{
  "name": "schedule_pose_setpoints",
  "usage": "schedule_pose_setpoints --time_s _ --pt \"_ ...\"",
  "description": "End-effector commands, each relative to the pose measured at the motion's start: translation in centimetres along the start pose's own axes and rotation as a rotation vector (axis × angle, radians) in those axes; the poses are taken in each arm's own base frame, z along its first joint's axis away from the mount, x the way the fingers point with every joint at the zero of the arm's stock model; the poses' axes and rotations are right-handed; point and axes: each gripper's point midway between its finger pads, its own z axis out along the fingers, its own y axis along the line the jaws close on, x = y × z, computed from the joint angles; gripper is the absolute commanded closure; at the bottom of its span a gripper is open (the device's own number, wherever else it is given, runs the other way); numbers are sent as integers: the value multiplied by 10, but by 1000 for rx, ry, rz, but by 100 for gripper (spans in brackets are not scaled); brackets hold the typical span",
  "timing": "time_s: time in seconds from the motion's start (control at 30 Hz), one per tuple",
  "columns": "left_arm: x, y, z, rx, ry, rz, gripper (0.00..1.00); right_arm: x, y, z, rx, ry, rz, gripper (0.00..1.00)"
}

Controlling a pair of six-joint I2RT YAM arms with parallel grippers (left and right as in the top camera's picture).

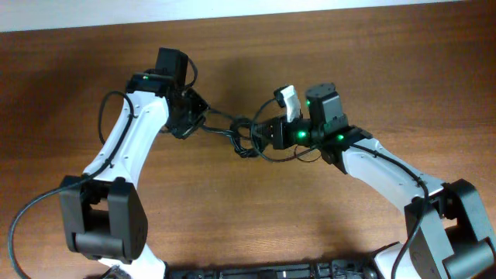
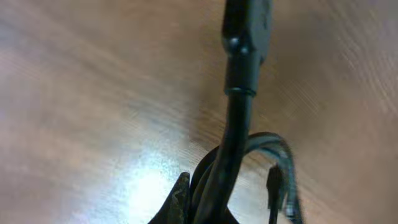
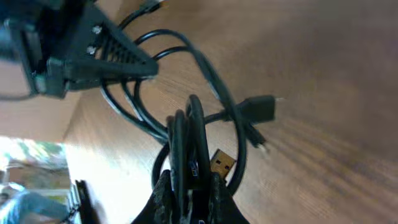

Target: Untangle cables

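The cables [image 1: 242, 138] are thin black cords bunched in a tangle at the table's middle, between my two grippers. My left gripper [image 1: 200, 122] is shut on a black cable [image 2: 239, 124] whose plug end rises at the top of the left wrist view; its fingertips [image 2: 208, 208] pinch the cord. My right gripper [image 1: 262, 133] is shut on a bundle of cable loops [image 3: 186, 143], its fingertips [image 3: 189, 186] clamped around them. A USB plug [image 3: 222, 163] and a small black plug [image 3: 260, 109] hang beside the bundle. The left gripper [image 3: 81, 53] shows in the right wrist view.
The wooden table [image 1: 256, 217] spreads around the tangle. Thick black wires [image 1: 23, 217] run from the left arm's base at the lower left. A white tag [image 1: 290, 101] sits on the right arm near its wrist.
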Motion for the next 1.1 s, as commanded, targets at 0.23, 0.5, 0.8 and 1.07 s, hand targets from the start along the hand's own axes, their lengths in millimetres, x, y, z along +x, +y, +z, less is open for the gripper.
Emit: schedule_pose_setpoints --time_s 0.23,0.5,0.8,1.07 --pt "29 -51 -4 219 27 767 100 -34 -64 -21 297 -265 385 96" --pt "-54 -1 -11 -81 -295 165 100 -34 68 -24 -371 -101 -109 96" --pt "-90 29 -24 131 -136 -3 100 -21 -27 -10 110 -128 175 95" --pt "-29 -57 -19 331 -55 322 100 -18 4 0 -10 -96 159 89"
